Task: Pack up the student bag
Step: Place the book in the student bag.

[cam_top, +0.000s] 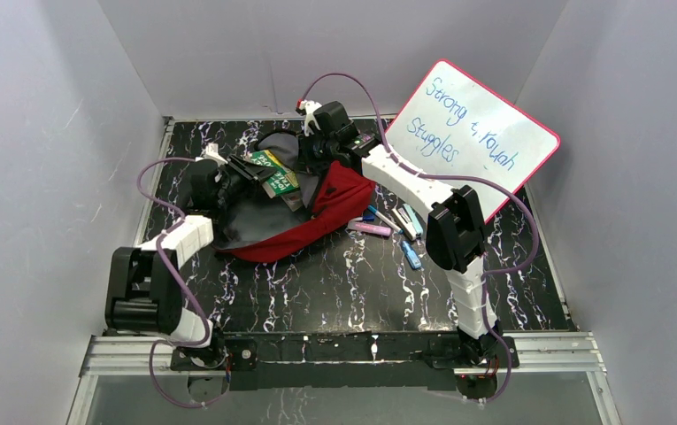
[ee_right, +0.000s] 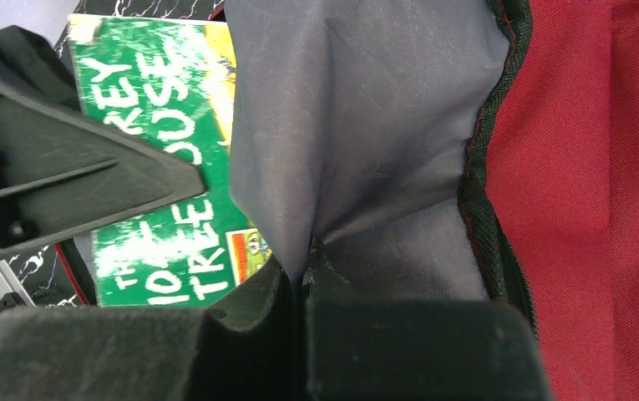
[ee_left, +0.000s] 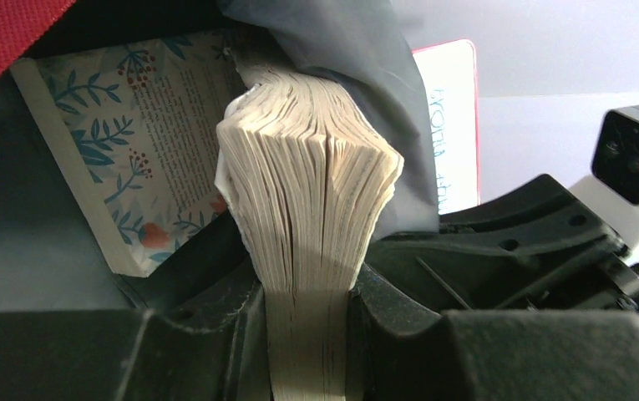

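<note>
The red student bag point(cam_top: 334, 208) lies open on the dark marbled table, its grey lining point(cam_top: 255, 221) showing. My left gripper point(cam_top: 233, 180) is shut on a green-covered book point(cam_top: 273, 173) at the bag's mouth. In the left wrist view the book's page block point(ee_left: 307, 217) is clamped between the gripper point(ee_left: 307, 292) jaws. A second book with a floral cover point(ee_left: 132, 142) lies inside the bag. My right gripper point(ee_right: 303, 267) is shut on a fold of the grey lining point(ee_right: 357, 150) and holds the bag's far rim point(cam_top: 312, 150) up. The green cover point(ee_right: 165, 167) shows to its left.
Several pens and markers point(cam_top: 392, 223) and a small blue item point(cam_top: 411, 255) lie on the table right of the bag. A pink-framed whiteboard point(cam_top: 485, 133) with writing leans against the back right wall. Grey walls close the table in on three sides.
</note>
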### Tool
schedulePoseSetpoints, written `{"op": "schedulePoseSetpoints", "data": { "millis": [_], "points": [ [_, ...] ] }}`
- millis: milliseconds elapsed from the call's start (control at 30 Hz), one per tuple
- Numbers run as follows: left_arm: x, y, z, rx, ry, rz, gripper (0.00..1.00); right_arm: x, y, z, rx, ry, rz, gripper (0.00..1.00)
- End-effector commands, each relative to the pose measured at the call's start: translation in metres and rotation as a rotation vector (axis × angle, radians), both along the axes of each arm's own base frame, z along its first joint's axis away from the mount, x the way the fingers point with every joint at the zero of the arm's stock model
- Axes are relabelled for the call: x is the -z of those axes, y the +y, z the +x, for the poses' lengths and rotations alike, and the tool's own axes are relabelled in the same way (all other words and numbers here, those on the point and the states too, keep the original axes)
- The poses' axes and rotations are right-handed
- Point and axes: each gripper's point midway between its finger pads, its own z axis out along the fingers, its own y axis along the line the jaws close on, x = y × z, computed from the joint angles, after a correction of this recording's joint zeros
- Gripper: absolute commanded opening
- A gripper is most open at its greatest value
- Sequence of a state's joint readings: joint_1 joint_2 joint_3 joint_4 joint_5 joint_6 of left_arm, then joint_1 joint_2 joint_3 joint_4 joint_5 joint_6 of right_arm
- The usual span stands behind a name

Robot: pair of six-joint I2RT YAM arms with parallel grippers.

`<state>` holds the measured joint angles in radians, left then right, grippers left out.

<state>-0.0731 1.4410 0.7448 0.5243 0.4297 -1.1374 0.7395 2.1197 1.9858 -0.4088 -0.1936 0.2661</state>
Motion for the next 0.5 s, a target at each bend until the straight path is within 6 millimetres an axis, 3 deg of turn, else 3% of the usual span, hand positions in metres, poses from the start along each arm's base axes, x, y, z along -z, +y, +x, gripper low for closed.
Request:
{"op": "schedulePoseSetpoints", "data": {
  "millis": [0,267,467],
  "points": [
    [-0.050,-0.005,0.018,0.029,-0.226,-0.044,0.00,-0.072,0.009,-0.015,-0.048,-0.075,0.146,0.00],
    [-0.029,-0.016,0.036,0.036,-0.210,-0.068,0.00,-0.066,0.011,-0.016,-0.048,-0.054,0.141,0.00],
    [-0.013,-0.037,0.045,0.072,-0.198,-0.092,0.00,-0.060,0.007,-0.014,-0.031,-0.047,0.122,0.00]
  ]
}}
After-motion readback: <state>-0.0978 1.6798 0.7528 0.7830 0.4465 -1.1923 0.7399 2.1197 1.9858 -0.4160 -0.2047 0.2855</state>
